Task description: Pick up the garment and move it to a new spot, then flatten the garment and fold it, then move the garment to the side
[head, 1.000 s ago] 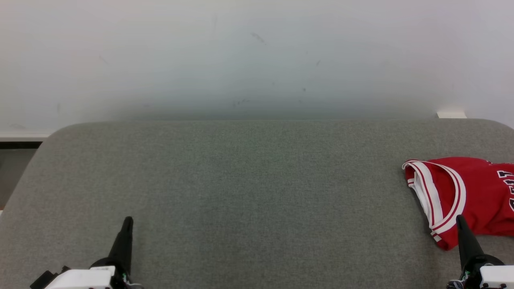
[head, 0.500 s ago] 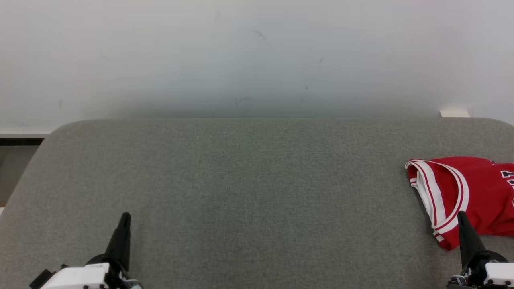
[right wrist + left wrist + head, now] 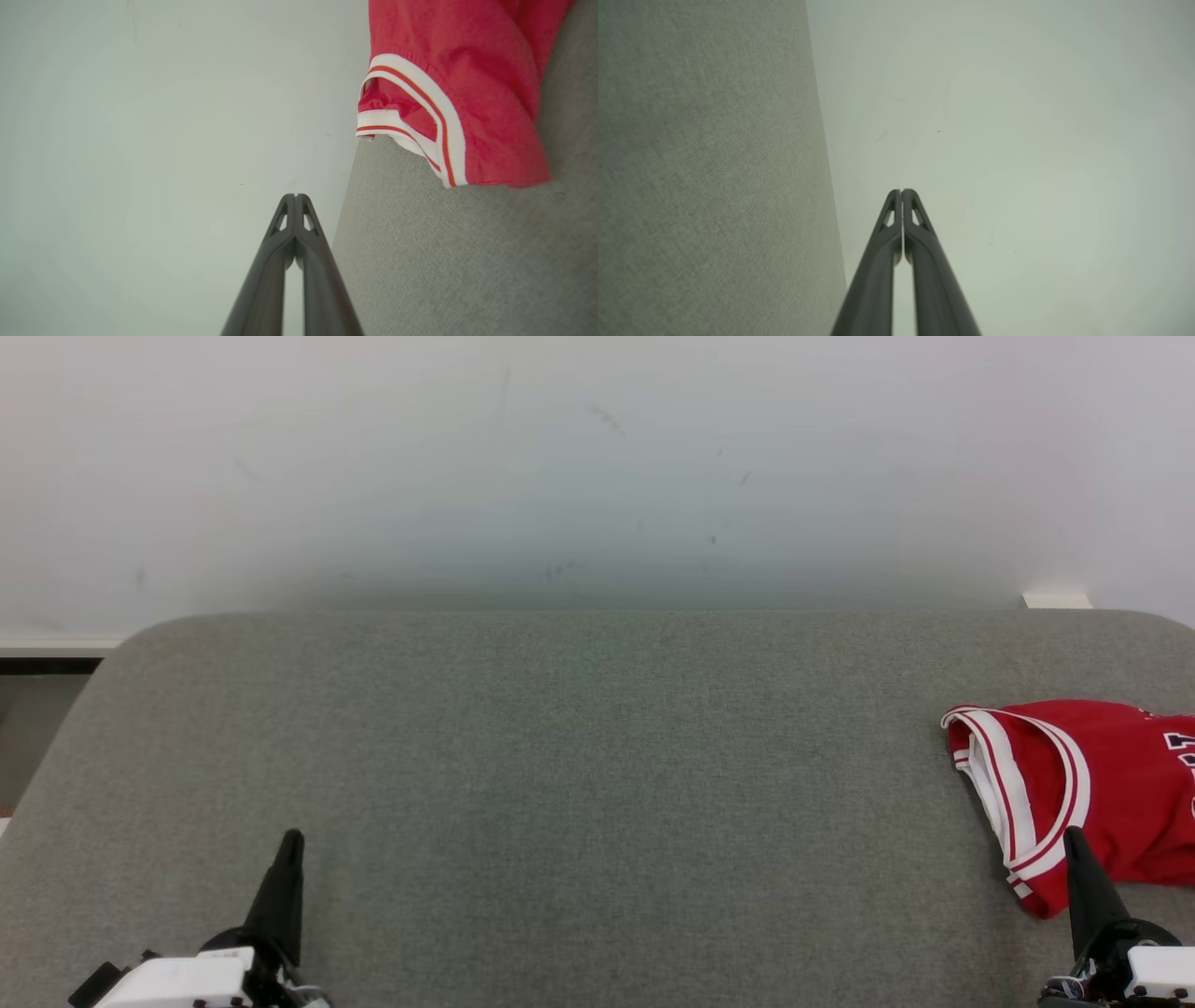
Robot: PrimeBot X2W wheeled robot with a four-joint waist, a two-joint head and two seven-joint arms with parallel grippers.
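The garment [image 3: 1092,775] is a red jersey with white and red trim, lying folded at the right edge of the grey felt table [image 3: 579,784]. In the right wrist view the garment [image 3: 467,84] lies at the upper right, apart from the fingers. My right gripper [image 3: 1074,835] stands shut at the lower right, its tip just in front of the garment's near corner, holding nothing; its tips [image 3: 295,196] meet. My left gripper [image 3: 294,838] is shut and empty at the lower left, far from the garment, its tips [image 3: 901,190] pressed together.
A pale wall [image 3: 597,467] rises behind the table's far edge. The table's rounded left corner [image 3: 140,639] falls away to a dark gap and floor. A small white block [image 3: 1057,600] sits at the far right edge.
The whole head view shifted slightly between one second ago and half a second ago, so the camera moved. Since then nothing has changed. The garment and both grippers stay put.
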